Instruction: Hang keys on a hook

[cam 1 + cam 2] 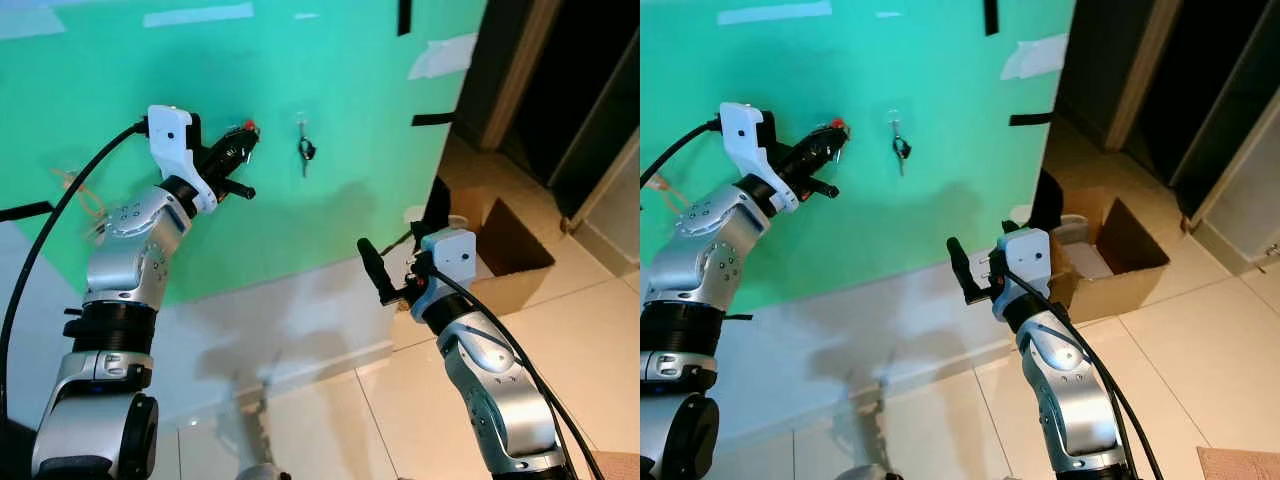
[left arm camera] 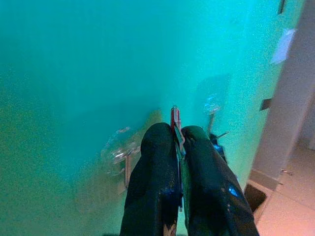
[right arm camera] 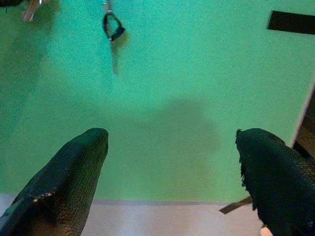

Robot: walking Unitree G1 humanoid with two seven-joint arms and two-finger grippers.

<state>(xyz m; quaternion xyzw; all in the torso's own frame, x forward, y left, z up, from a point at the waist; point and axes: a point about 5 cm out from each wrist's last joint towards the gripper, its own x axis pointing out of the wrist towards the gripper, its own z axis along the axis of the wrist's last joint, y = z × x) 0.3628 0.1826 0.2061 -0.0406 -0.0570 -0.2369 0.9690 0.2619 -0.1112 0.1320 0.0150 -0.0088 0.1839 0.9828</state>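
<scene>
A: Left claw (image 1: 243, 140)?
B: Clamped tight on the keys (image 2: 175, 120), raised at the green wall (image 1: 350, 200), near a clear hook (image 2: 120, 150). Light, stiff, likely slippery; pinch the ring.
A: Right claw (image 3: 172, 162)?
B: Spread wide, holding nothing, lower right.

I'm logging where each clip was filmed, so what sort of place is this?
Probably a home hallway or entry area: a green wall with hooks, one already holding keys, a tiled floor, an open cardboard box by a dark doorway. The left gripper holds a red-tipped key near the wall.
</scene>
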